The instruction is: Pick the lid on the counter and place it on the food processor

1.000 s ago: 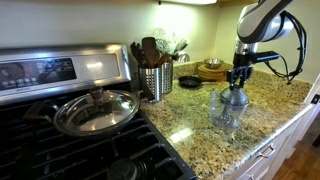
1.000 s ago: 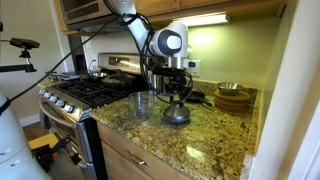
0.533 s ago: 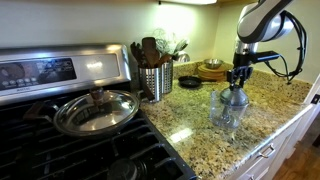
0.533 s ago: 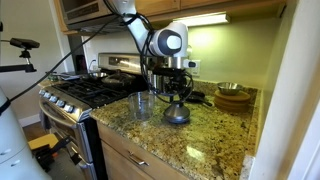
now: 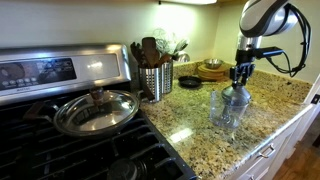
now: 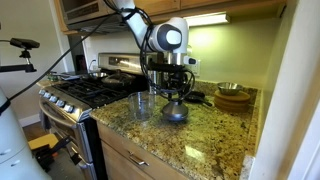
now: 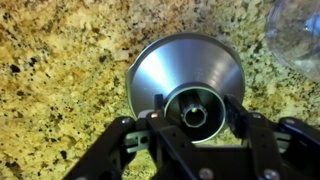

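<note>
You had the lid [image 6: 175, 112] low at the counter [image 6: 205, 145], just beside the food processor [image 6: 142, 105], your gripper [image 7: 195, 117] directly above, fingers flanking its knob, the pan [image 5: 95, 111] well apart on the stove [image 5: 40, 150].

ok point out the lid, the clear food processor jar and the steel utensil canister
lid [image 7: 185, 72], wrist view, on the silvery dome just above its knob.
food processor [image 6: 142, 106], in an exterior view, on the middle of its clear wall.
utensil canister [image 5: 157, 84], in an exterior view, on its steel side.

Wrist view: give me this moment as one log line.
claw | shut on silvery-grey domed lid | clear cylindrical jar beside, uncovered
</note>
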### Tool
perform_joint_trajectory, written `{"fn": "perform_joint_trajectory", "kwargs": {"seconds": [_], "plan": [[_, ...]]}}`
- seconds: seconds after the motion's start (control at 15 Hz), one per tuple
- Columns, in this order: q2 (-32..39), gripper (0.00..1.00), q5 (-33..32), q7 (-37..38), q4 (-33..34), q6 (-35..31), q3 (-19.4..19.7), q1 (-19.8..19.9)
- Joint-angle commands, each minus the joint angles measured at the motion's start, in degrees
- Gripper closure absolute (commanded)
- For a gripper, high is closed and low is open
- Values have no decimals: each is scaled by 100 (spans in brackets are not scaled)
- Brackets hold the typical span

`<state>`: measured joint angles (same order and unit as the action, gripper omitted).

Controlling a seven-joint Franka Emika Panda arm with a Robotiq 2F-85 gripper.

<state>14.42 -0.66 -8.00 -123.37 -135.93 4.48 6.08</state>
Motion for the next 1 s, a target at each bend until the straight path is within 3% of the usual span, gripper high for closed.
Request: {"fn": "perform_joint_trajectory", "kwargs": {"seconds": [0.0, 0.4, 0.93], "plan": [[-742, 65, -40, -141, -355, 342, 9, 34], [-1486, 65, -265, -36, -529, 730, 4, -56], [-2518, 65, -461, -20, -1022, 1134, -303, -365]]}}
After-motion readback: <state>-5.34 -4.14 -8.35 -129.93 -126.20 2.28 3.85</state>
